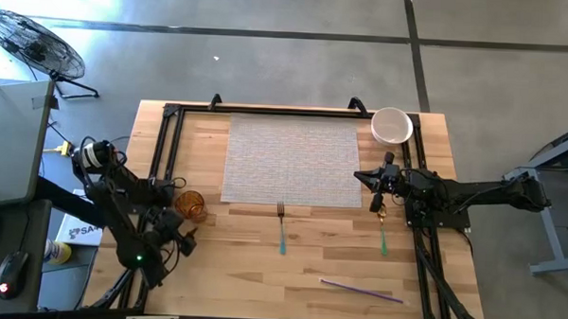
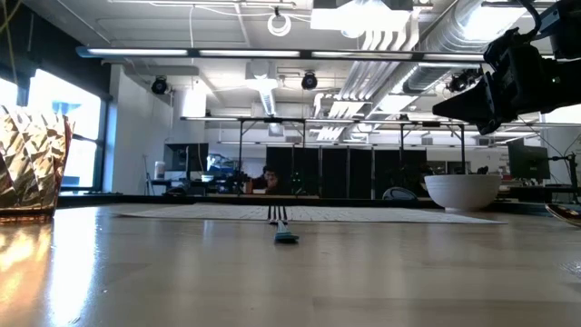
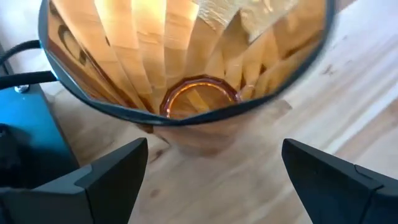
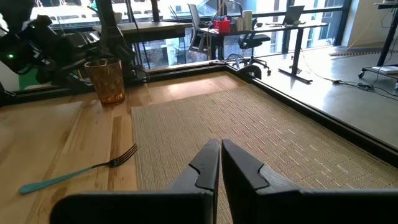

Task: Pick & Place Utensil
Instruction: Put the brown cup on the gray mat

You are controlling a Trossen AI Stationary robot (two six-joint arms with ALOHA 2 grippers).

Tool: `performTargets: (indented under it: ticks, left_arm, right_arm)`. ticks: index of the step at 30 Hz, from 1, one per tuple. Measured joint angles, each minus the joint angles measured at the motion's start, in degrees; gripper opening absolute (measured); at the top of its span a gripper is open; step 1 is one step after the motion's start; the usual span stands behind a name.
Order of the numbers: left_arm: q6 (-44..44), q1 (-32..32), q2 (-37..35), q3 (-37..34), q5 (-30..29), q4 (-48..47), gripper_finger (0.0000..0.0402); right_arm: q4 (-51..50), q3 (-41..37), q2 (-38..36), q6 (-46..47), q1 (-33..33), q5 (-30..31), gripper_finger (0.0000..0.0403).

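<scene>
Fork: a fork [image 1: 282,227] with a teal handle lay flat on the bare wood just near of the placemat's near edge, around the middle of the table, tines pointing far toward the mat. In the low view [image 2: 282,227] it sat end-on in the centre.
Spoon: a second teal-handled utensil, apparently a spoon [image 1: 382,231], lay on the wood to the right of the fork, its gold-coloured head at the far end, directly below the right gripper.
Straw: a thin purple stick [image 1: 362,291] lay at a slight angle near the table's near right part, well apart from the fork.
Right gripper: the right gripper [image 1: 378,199] hung above the spoon's head by the placemat's near right corner. Its fingers [image 4: 208,163] were pressed together with nothing between them.
Left gripper: the left gripper [image 1: 189,224] sat at the left side of the table just near of the glass, fingers [image 3: 106,174] spread wide and empty, the glass just ahead of the gap.
Glass: an amber ribbed glass [image 1: 191,206] stood upright left of the placemat.
Placemat: a grey woven placemat [image 1: 292,160] covered the far centre of the table.
Bowl: a white bowl [image 1: 391,125] stood at the far right corner, apart from the mat.
Table: a light wooden table [image 1: 242,272] with a black frame.
</scene>
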Motion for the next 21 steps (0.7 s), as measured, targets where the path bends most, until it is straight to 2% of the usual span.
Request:
performTargets:
  ticks: [5,10,15,21]
  left_arm:
    - [-1.02,0.0,0.02,-2.78,-0.69,2.98,0.0367]
    - [0.07,-0.02,0.02,-5.25,-4.51,7.44,0.0377]
    - [0.11,0.0,0.02,-6.48,-5.13,7.87,0.0398]
    - [0.3,0.02,0.04,-9.02,-8.57,8.19,0.0397]
  right_arm:
    - [-0.01,0.0,0.0,0.0,-0.01,0.0,0.0012]
    - [-0.01,-0.01,0.01,0.0,-0.01,0.0,0.0012]
    - [-0.01,0.0,0.0,0.0,-0.01,0.0,0.0012]
    - [-0.01,0.01,0.0,0.0,0.0,0.02,0.0012]
